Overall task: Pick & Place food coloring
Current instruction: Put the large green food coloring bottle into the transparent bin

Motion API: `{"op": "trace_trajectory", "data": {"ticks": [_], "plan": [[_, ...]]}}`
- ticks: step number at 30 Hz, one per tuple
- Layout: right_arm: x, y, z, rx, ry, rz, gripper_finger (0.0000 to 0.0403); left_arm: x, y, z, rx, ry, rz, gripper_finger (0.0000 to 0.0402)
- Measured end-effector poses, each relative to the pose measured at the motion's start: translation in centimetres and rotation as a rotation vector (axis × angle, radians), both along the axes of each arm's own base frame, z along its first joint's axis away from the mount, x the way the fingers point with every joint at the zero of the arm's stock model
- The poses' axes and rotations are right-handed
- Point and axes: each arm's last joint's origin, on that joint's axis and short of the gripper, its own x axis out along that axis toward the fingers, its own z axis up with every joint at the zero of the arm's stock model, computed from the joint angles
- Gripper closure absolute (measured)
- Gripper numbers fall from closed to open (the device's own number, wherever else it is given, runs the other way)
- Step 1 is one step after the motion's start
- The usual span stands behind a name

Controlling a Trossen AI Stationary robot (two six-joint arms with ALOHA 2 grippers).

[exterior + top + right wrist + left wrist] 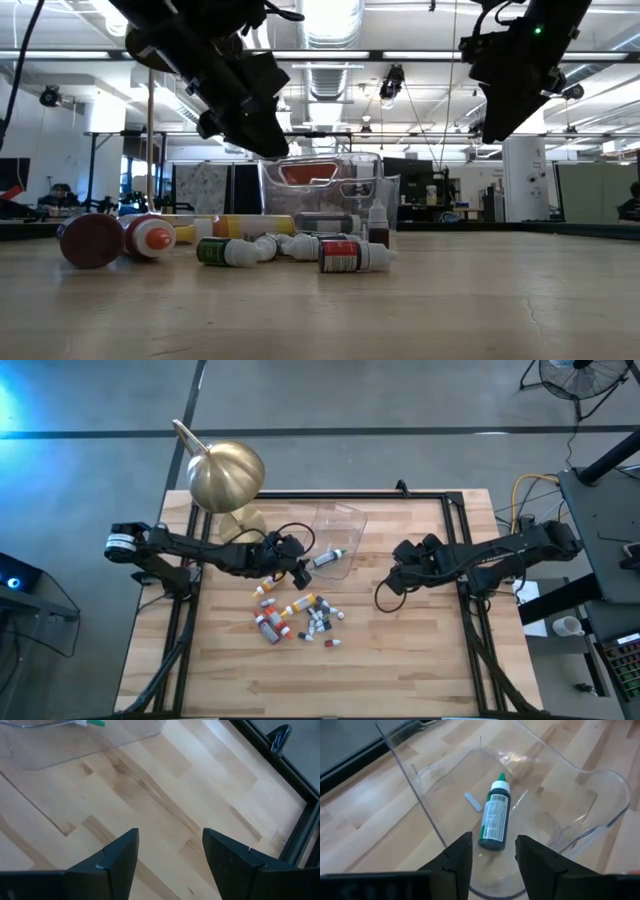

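Note:
A dark food coloring bottle (pixel 495 815) with a green cap and a white label lies on its side on the floor of the clear tub (pixel 420 795), also seen from above as the bottle (pixel 328 558). My left gripper (pixel 492 852) hangs open just above the tub's near-left rim, its fingers well above the height of the bottle without touching it. Several more food coloring bottles (pixel 300 615) lie scattered on the table near the tub. My right gripper (pixel 392 582) hovers open over bare wood to the tub's right.
The brass dome lamp (pixel 226 475) stands at the far left corner, behind my left arm. The tub (pixel 335 530) lies at the table's far middle. In the low view the scattered bottles (pixel 260 248) lie in front of the tub (pixel 330 185). Bare wood spreads across the near half and the right side.

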Motion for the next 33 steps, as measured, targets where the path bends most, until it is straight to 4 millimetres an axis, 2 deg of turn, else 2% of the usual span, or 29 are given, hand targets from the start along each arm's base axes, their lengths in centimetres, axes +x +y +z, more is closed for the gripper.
{"op": "trace_trajectory", "data": {"ticks": [4,8,10,12,17,23,27,33], "plan": [[0.0,0.0,0.0,0.001,-0.003,-0.005,0.0188,0.6,0.0,1.3,-0.001,-0.042,-0.006,0.0277],[0.0,0.0,-0.1,0.020,-0.009,-0.021,0.0188,2.2,0.4,4.9,0.052,-0.113,-0.100,0.0276],[-0.1,0.0,-0.2,0.029,-0.013,-0.031,0.0188,3.4,1.3,6.3,0.081,-0.115,-0.141,0.0276],[-0.1,0.0,-0.2,0.035,-0.015,-0.039,0.0188,4.6,2.8,6.6,0.049,-0.050,-0.183,0.0276],[-0.1,-0.2,-0.4,0.067,-0.009,-0.053,0.0188,8.9,6.1,5.1,-0.061,0.164,-0.212,0.0276],[-0.1,-0.3,-0.5,0.086,-0.018,-0.080,0.0188,13.2,7.7,2.8,-0.081,0.376,-0.254,0.0276],[-0.1,-0.3,-0.5,0.095,-0.026,-0.096,0.0188,14.8,8.6,1.0,-0.140,0.451,-0.293,0.0276],[-0.2,-0.3,-0.5,0.094,-0.023,-0.096,0.0188,15.6,9.6,-1.1,-0.220,0.526,-0.326,0.0276]]}}
